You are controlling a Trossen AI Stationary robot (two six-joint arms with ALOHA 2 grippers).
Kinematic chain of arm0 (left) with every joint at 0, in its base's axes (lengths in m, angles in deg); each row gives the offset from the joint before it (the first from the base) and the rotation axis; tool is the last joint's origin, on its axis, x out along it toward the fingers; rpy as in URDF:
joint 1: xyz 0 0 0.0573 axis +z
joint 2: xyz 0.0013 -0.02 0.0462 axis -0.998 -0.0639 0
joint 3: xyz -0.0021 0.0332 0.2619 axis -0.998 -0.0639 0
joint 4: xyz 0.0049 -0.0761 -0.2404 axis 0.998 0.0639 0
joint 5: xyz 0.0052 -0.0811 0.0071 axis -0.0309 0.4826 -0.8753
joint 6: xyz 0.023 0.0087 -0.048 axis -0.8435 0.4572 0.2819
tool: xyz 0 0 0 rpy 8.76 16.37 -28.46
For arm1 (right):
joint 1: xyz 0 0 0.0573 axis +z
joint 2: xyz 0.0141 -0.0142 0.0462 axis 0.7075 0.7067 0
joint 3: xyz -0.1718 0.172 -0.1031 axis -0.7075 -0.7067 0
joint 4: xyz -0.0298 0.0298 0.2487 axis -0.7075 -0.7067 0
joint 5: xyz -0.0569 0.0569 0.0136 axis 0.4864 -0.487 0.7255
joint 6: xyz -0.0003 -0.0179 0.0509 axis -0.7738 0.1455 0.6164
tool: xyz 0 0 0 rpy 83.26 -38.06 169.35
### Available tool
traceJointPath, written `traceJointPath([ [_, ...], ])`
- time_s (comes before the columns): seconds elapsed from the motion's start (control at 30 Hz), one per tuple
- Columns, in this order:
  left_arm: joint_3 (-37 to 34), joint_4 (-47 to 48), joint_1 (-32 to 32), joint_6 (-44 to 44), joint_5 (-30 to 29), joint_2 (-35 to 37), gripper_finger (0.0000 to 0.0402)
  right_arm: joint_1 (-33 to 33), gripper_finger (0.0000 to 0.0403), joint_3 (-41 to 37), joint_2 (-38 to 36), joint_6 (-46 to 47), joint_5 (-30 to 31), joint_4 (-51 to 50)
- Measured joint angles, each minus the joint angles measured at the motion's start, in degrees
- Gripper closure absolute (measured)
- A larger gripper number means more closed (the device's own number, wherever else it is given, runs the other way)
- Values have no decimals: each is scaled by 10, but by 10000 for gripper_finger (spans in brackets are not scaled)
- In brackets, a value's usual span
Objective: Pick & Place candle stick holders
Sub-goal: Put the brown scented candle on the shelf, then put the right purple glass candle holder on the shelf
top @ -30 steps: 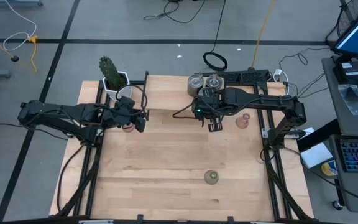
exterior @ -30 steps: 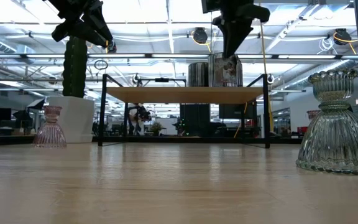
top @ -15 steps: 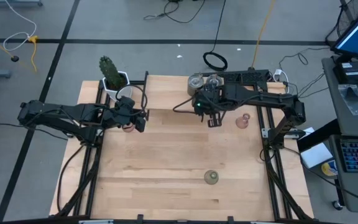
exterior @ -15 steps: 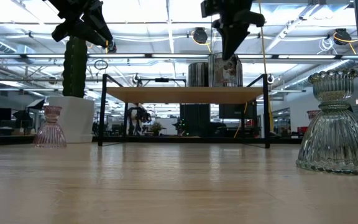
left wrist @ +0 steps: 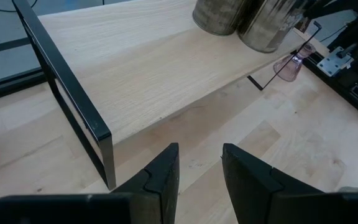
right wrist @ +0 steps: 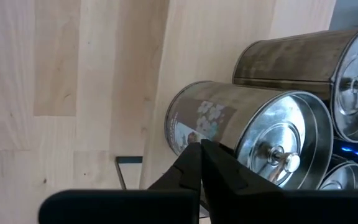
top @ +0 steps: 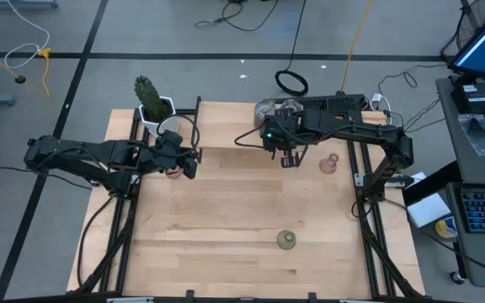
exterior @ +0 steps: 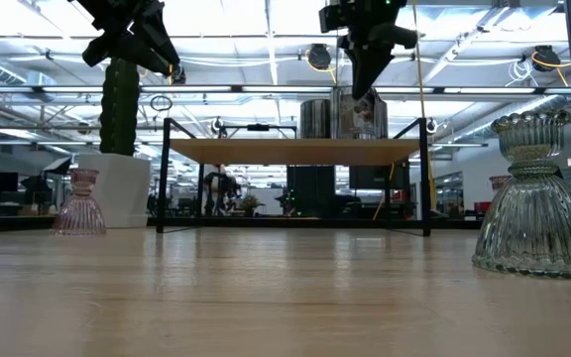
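**— What do we see moving?**
Only our right gripper point(top: 288, 160): since the earlier pictures it has pulled back toward twelve o'clock, closer to the raised shelf point(top: 226, 124) at the far edge of the counter point(top: 226, 227), and its fingers have closed the last bit. Our left arm has not shifted.

**— How far along are we?**
We judge about halfway. Three silvery metal holders point(top: 276, 109) already stand clustered on the shelf, at roughly one o'clock on the counter. Three are left below: a pinkish glass holder point(top: 328, 162) at two o'clock, another pinkish holder point(top: 173, 172) at ten o'clock, and the olive-green holder point(top: 286, 241) near five o'clock, well apart from both arms.

**— And the right gripper now?**
Shut, holding nothing. It hangs high, just in front of the metal holders, fingers pointing down; its wrist view looks straight at the nearest one.

**— The left?**
Our left gripper point(left wrist: 199, 171) hovers by the ten o'clock pinkish holder, beside the white-potted cactus point(top: 149, 99). Its fingers stand a little apart with nothing between them.

**— What's next, do we think?**
Probably the pinkish holder at two o'clock, nearest the right gripper.
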Motion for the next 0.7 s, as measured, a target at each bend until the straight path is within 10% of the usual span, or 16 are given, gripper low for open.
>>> traceJointPath([
  [0.7,0,0,0,0,0,0,279,125,399,-13,-89,190,-80,-90],
])
